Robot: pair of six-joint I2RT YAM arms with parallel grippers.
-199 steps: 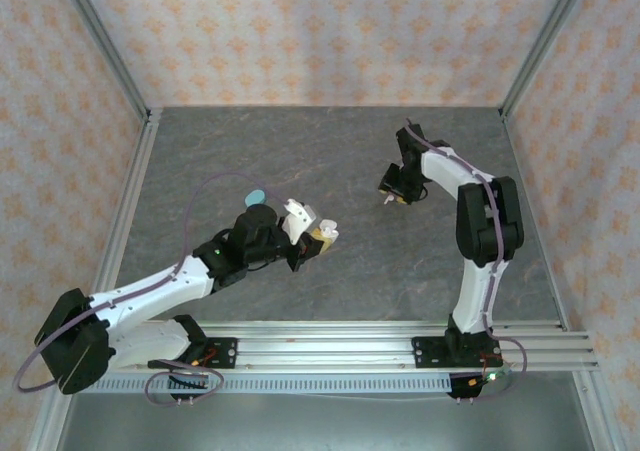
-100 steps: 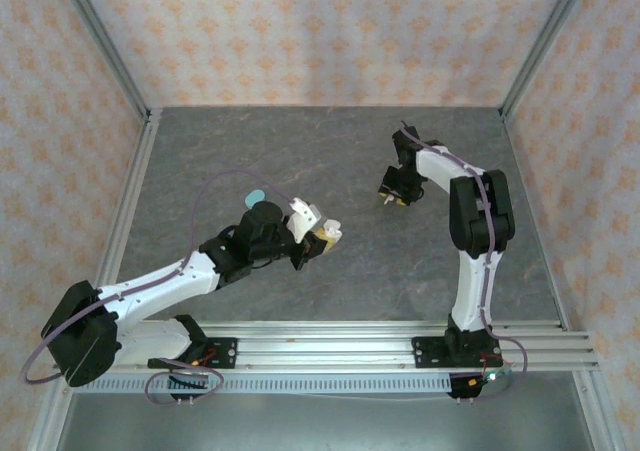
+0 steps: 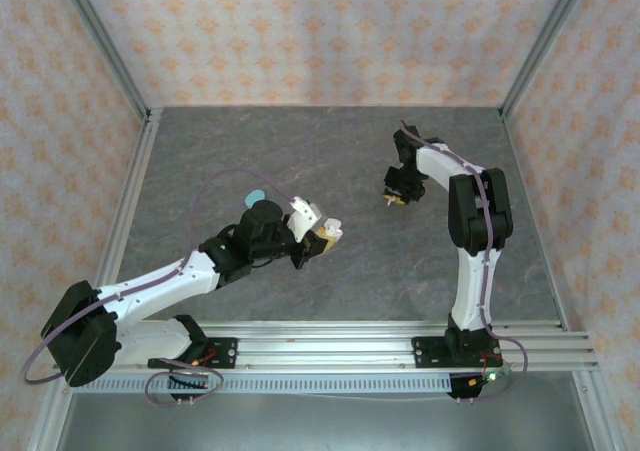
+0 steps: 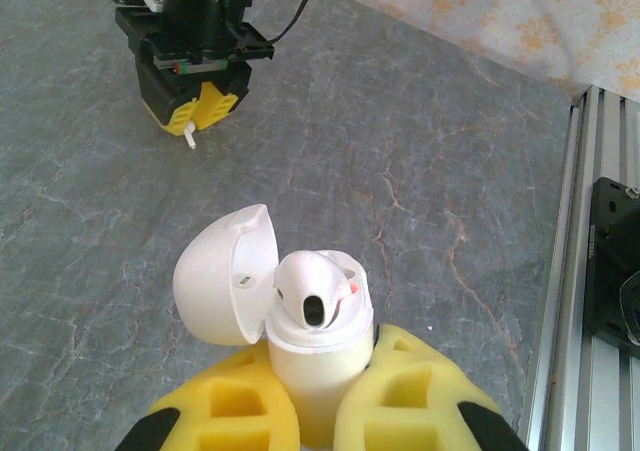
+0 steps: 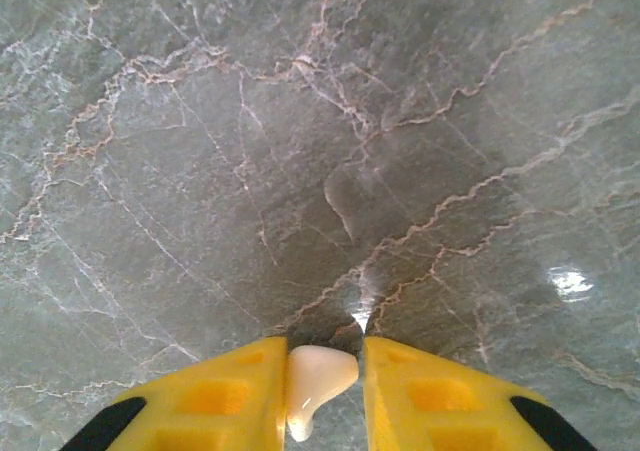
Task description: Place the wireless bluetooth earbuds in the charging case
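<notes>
Since a second earlier, the left arm had carried its load a little to the right, and the right arm had drawn its elbow in while its jaws narrowed. The left gripper point(image 4: 318, 376) was clamped tight on the body of a white charging case point(image 4: 322, 343), held upright above the grey marbled table point(image 3: 300, 151). The case's lid point(image 4: 222, 279) stood swung open to the left. One white piece, the seated earbud point(image 4: 312, 293), sat in the open top of the case, with a dark opening facing the left wrist camera.

Well apart from the case, across the table, the right gripper point(image 5: 322, 356) pointed down toward the surface. Its yellow fingers point(image 5: 235, 386) stood part open on both sides of a second earbud point(image 5: 318, 373), also white, not yet pinching it between them. From the left wrist camera, its short stem poked out below the fingertips.

In the overhead view, a pale teal object point(image 3: 256, 195) lay on the table behind the left arm. The arm partly hid it, and what it was could not be told.
</notes>
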